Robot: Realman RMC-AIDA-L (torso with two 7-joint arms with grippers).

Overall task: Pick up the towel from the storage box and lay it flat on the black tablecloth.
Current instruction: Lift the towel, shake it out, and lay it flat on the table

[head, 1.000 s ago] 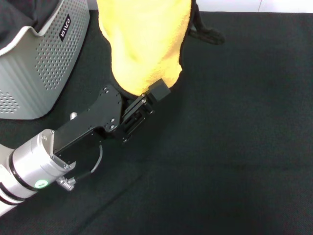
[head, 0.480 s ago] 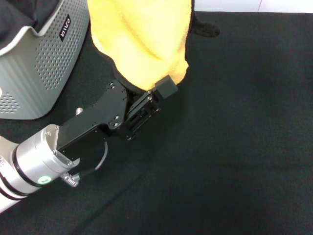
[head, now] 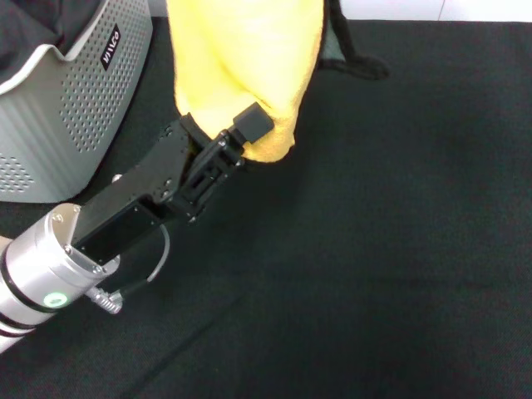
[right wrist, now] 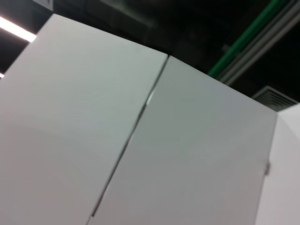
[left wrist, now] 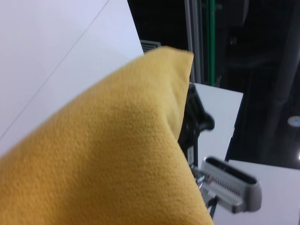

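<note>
The towel is hanging in the air, yellow side toward you, running as a long drape from above the head view's top edge down to a bunched lower end over the tablecloth; its long axis is lying close to vertical, and a strip of its grey-green side is showing along its right edge. You are looking at that lower end meeting the left gripper, which is reaching up from the lower left with its tip pressed into the cloth; judged from the fold gathered at the tip, the fingers are still closing on the towel's bottom edge, though the cloth is hiding most of the contact. In the left wrist view the towel is filling the foreground, right against the camera. The box is standing at the far left, well apart from the towel, so the lift out of it is done. The right gripper is not showing in any view, so you cannot tell its state or whether it is holding the upper end. The coming move is probably turning on drawing the lower end away from the upper one, bringing that axis down to horizontal over open tablecloth to the right.
</note>
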